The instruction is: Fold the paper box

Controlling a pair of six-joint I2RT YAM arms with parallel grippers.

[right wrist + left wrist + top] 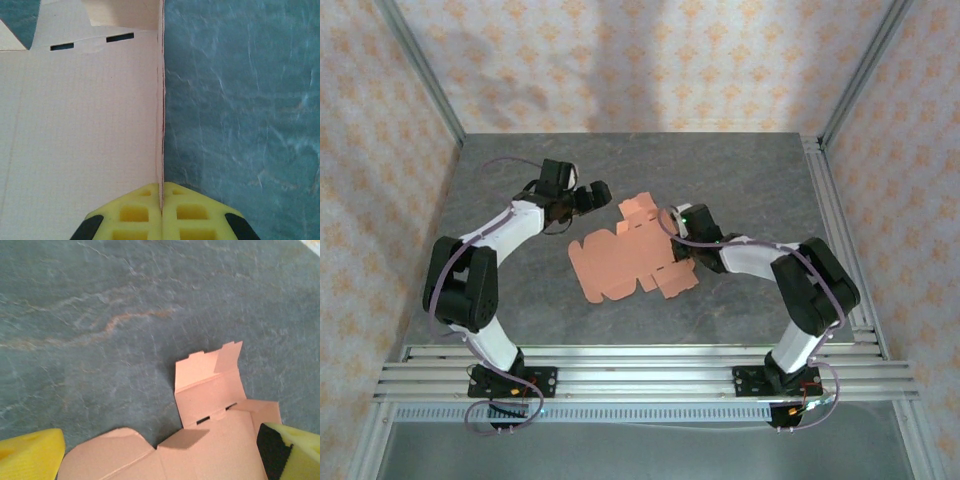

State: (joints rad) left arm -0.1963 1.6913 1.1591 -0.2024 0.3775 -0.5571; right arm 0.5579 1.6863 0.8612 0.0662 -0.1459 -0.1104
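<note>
1. Left pincer: fingers spread wide and holding nothing, poised at the far left end of the box.
2. Box: a flat salmon die-cut sheet lying mid-counter between the two arms, its tabs and rounded flaps mostly unfolded. It looks light and thin, stiff within a panel but limp across the creases. It would likely skate on the smooth counter and crumple under a hard squeeze. The best hold seems to be a flap's free edge close to a crease, with a neighbouring panel pinned down.
3. Right pincer: pads pressed together, pinching a thin edge of the box on its right side.
</note>
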